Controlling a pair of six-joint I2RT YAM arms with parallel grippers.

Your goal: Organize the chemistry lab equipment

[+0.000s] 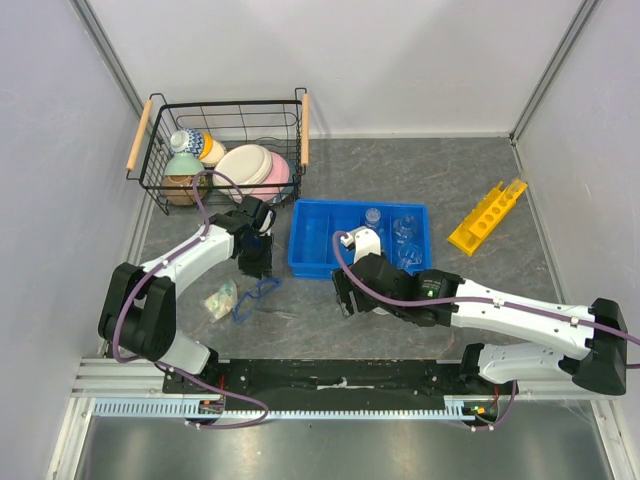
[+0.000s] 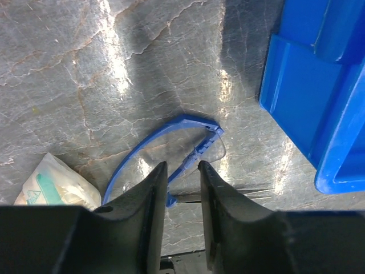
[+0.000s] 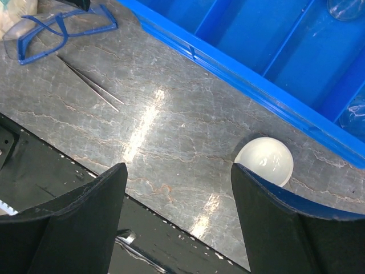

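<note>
Dish (image 3: 264,161) appears only at the right wrist — right gripper (image 3: 178,168) spread, left gripper (image 2: 181,165) narrowly parted.

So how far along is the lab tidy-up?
Done: some glass vessels sit in the blue tray. In hand: nothing looks gripped; left fingers hover over the goggles, right fingers open beside the white dish. Left: dish, tweezers and packet lie on the table, yellow rack off to the right.
</note>
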